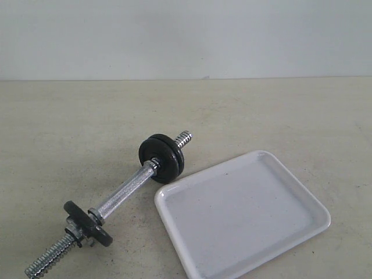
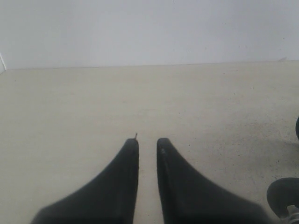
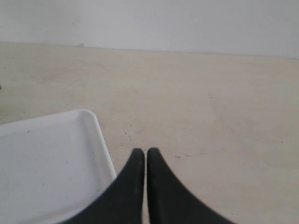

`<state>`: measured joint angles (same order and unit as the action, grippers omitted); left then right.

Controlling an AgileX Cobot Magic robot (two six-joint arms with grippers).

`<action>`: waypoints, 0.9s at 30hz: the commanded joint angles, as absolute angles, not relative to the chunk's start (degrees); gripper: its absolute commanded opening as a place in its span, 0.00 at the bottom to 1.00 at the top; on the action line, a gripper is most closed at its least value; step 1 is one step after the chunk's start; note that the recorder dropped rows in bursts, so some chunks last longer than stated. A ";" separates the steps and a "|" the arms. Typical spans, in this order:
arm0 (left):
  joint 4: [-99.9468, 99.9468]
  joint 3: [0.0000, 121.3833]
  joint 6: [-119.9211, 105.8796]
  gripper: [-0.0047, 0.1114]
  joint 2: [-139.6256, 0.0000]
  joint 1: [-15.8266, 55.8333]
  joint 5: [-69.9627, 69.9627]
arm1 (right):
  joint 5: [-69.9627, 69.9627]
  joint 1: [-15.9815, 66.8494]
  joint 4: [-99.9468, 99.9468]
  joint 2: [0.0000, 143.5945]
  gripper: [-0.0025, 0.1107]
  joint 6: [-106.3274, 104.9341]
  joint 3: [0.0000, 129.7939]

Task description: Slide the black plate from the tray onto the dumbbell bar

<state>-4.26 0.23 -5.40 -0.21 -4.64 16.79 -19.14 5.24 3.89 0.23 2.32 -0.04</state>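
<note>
The left black gripper (image 2: 147,140) is hanging narrowly parted, holding nothing, near the long chrome dumbbell bar (image 1: 123,195). The round black metal plate (image 1: 161,158), seemingly threaded on its far end, is sitting beside the glossy white rectangular tray (image 1: 244,215). The right gripper (image 3: 141,151) is hovering pinched together by the tray's rim.

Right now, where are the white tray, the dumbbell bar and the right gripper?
white tray (image 1: 244,215): exterior view, bare tray floor.
dumbbell bar (image 1: 126,190): exterior view, knurled middle.
right gripper (image 3: 145,151): right wrist view, between its black fingertips.
</note>
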 commanded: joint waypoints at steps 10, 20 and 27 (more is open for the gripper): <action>-4.93 0.00 -5.66 0.16 0.00 -4.11 16.83 | -19.76 5.16 4.82 0.00 0.02 1.37 0.00; -4.93 0.00 -5.66 0.16 0.00 -4.11 16.83 | -19.76 5.16 4.43 0.00 0.02 -0.64 0.00; -4.93 0.00 -5.66 0.16 0.00 -4.11 16.83 | -19.76 5.16 3.12 0.00 0.02 -0.52 0.00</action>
<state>-4.26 0.23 -5.40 -0.21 -4.64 16.79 -19.80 5.24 3.77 0.23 0.00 -0.04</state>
